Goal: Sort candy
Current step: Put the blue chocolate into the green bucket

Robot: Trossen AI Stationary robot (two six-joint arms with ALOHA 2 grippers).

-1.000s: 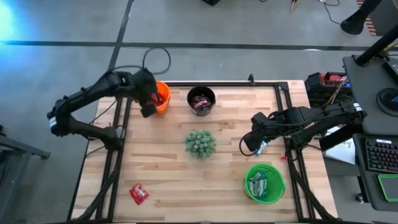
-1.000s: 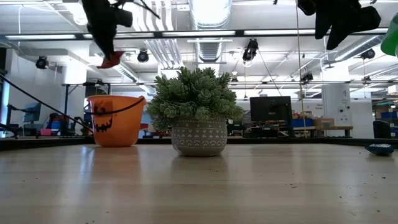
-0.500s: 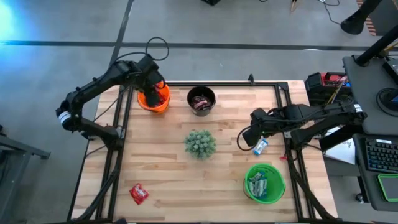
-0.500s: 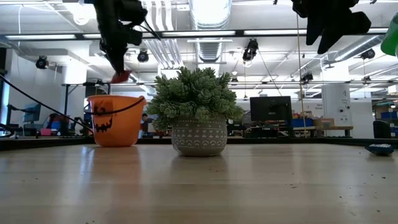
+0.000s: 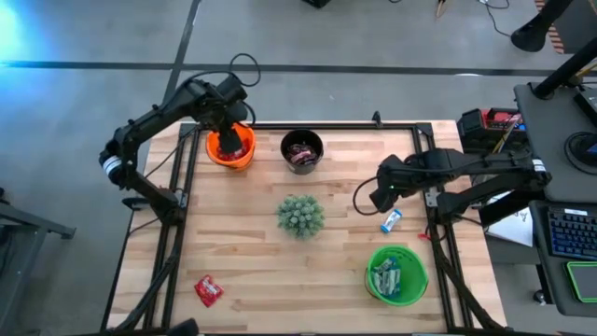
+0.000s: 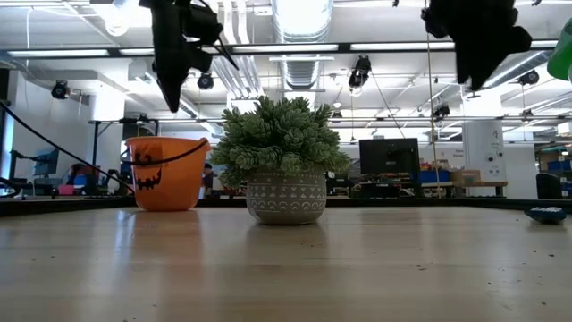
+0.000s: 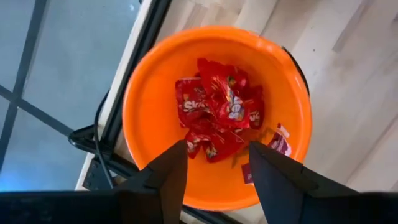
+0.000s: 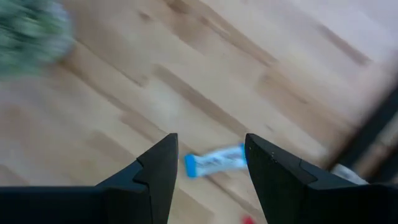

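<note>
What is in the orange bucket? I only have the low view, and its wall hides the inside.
Observer: Red candy lies piled in the orange bucket. The left pincer hangs open and empty above it.
Operator: What is under the right pincer?
Observer: The right pincer is open over a blue candy that lies on the table.
Operator: Any other loose pieces?
Observer: One red piece lies on the left arm's side, near the edge opposite the orange bucket.
</note>
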